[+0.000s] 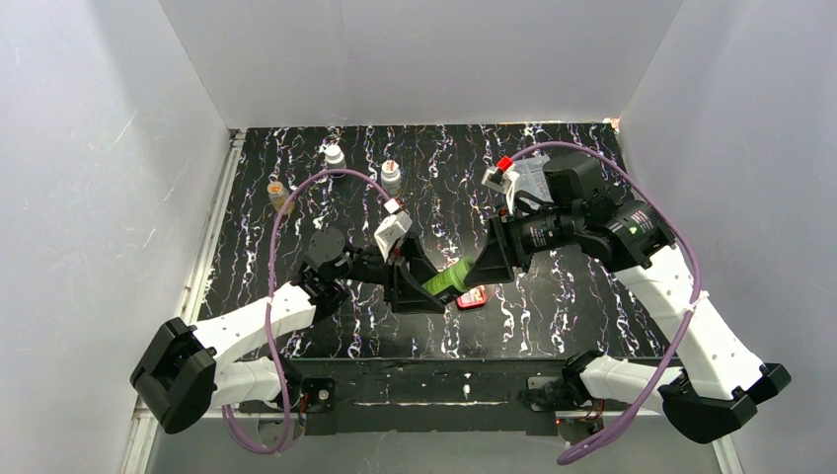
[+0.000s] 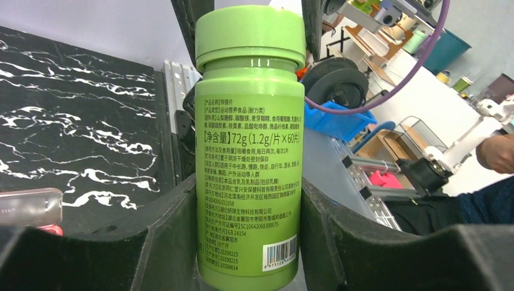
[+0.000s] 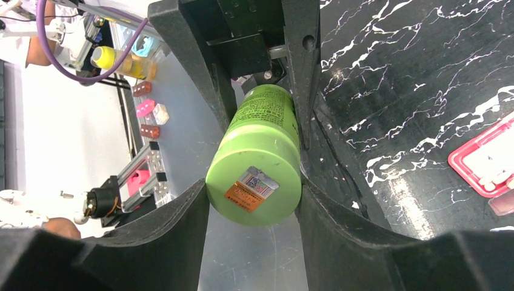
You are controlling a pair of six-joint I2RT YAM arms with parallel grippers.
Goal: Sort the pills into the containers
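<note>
top view: green bottle (image 1: 446, 277) mostly covered by left fingers (image 1: 415, 283) and right fingers (image 1: 496, 259); red pill case (image 1: 474, 299) partly under it, compartments too small to read. right wrist: case cut by right edge. left wrist: bottle base cut off, case a blurred sliver. three small bottles (image 1: 335, 155) at desk's far side, labels unreadable.

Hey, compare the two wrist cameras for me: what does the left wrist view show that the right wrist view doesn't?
Only the left wrist view: the green bottle seen side-on, with its printed label and barcode.
Only the right wrist view: the bottle's round end with an orange sticker, and the red pill case with its whitish inside showing.
Both: the bottle clamped by the left gripper and the right gripper, one at each end, above the black marbled table.
</note>
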